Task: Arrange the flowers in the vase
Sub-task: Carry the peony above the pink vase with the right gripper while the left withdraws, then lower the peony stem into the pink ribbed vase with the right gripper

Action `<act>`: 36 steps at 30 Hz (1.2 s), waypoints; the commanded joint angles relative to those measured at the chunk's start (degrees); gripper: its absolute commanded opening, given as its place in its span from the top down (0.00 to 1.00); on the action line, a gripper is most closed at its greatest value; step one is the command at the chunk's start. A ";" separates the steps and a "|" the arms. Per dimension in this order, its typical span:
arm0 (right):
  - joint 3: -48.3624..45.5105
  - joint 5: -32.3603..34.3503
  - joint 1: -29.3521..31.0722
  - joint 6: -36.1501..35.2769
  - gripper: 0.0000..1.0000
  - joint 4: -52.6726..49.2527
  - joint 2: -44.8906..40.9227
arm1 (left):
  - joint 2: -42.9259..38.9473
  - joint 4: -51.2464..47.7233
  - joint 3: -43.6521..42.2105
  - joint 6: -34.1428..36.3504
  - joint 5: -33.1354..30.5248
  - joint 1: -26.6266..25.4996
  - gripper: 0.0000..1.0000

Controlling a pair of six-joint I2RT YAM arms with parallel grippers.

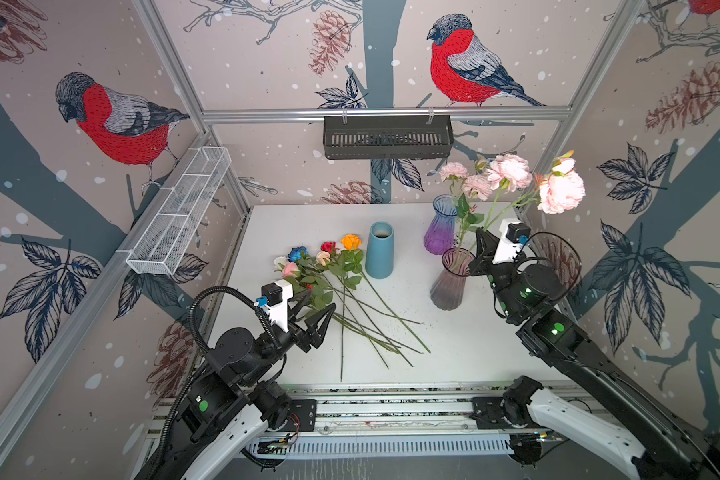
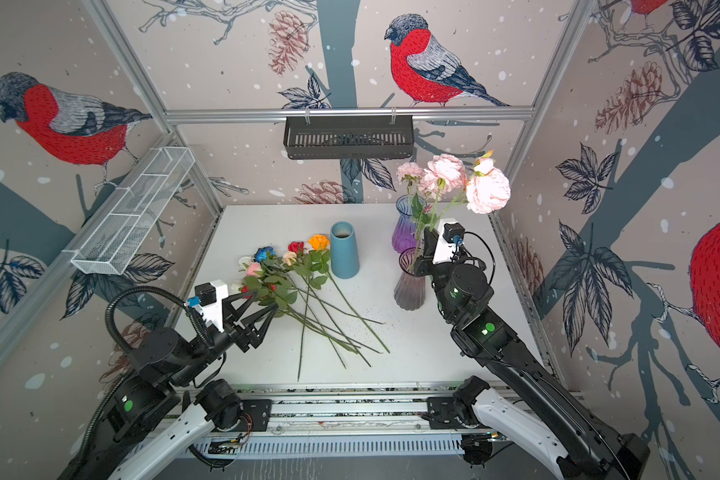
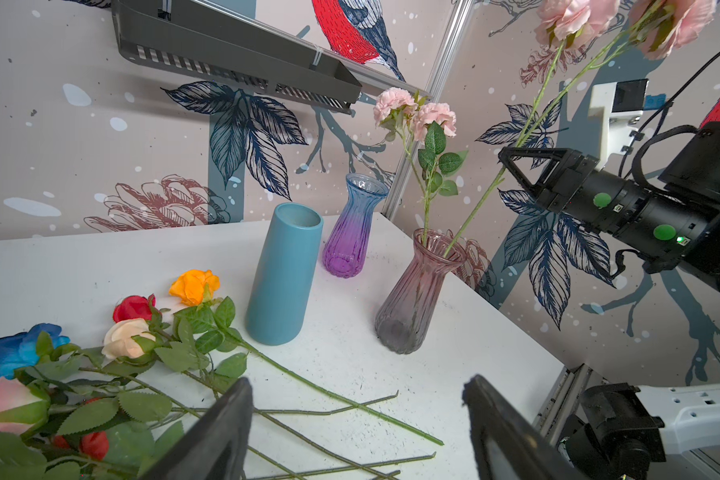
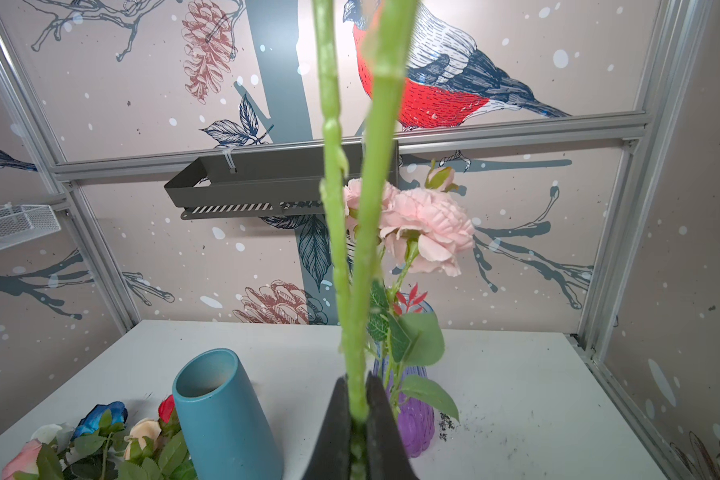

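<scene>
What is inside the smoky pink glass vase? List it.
Two green stems stand in the smoky pink vase: the small pink spray's and the large pink spray's, gripped by the right gripper. Ribbed glass blurs their lower ends.

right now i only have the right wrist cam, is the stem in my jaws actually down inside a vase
observer: yes, your stem enters the mouth of the smoky pink glass vase, which is out of your frame
operator: anything else in it
observer: one leafy pink spray stands in it
operator: and the left arm
observer: left gripper hovers over the loose roses, jaws open, holding nothing
</scene>
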 commanded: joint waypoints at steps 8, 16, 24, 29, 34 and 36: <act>-3.65 -2.73 -1.65 4.52 0.91 3.22 2.42 | -0.30 2.07 -0.19 0.14 0.44 0.42 0.21; -6.49 0.16 -2.04 12.09 0.91 6.04 4.16 | -0.55 1.92 -0.13 0.11 0.16 0.44 0.21; -8.92 10.86 -1.93 21.64 0.88 8.69 6.03 | -1.07 2.07 -0.15 0.10 -0.07 0.59 0.21; -8.80 15.06 -1.67 22.92 0.88 7.88 7.49 | -1.17 2.15 -0.24 0.10 -0.01 0.59 0.21; -8.14 17.53 -0.56 21.40 0.88 7.70 9.33 | -1.11 2.13 -0.25 0.07 0.00 0.68 0.21; -7.64 19.79 0.31 21.65 0.88 7.20 10.23 | -1.16 2.13 -0.23 0.10 0.00 0.77 0.21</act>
